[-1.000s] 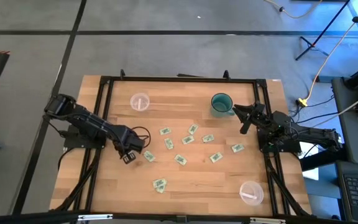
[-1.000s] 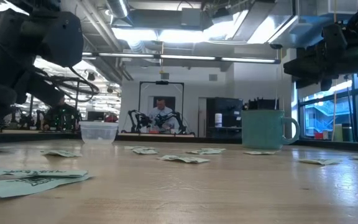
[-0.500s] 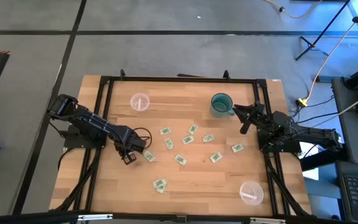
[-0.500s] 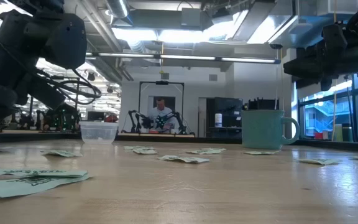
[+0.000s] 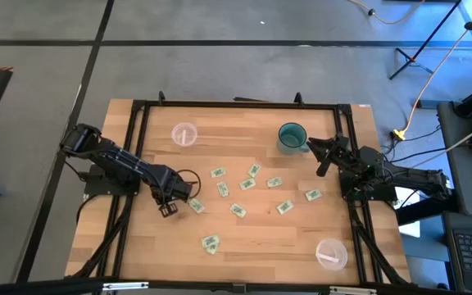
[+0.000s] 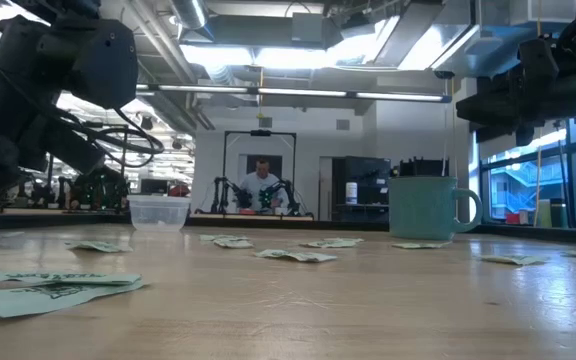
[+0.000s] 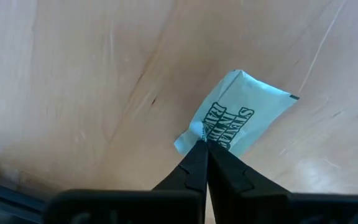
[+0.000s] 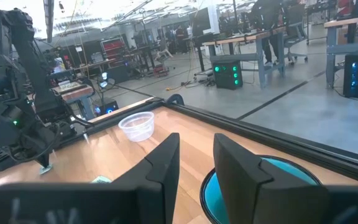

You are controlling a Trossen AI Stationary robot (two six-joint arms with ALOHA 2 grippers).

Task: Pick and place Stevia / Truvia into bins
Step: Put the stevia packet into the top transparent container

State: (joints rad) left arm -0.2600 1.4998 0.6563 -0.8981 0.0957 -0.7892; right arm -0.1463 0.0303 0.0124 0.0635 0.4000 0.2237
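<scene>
early stage: left gripper fingers clamped on one sachet, right gripper fingers apart, idle; other sachets loose on desk.

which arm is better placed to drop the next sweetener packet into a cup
The left. Its gripper is already shut on a packet at the table's left side, with the far-left cup close by. The right gripper hovers empty and open beside the green mug.
</scene>
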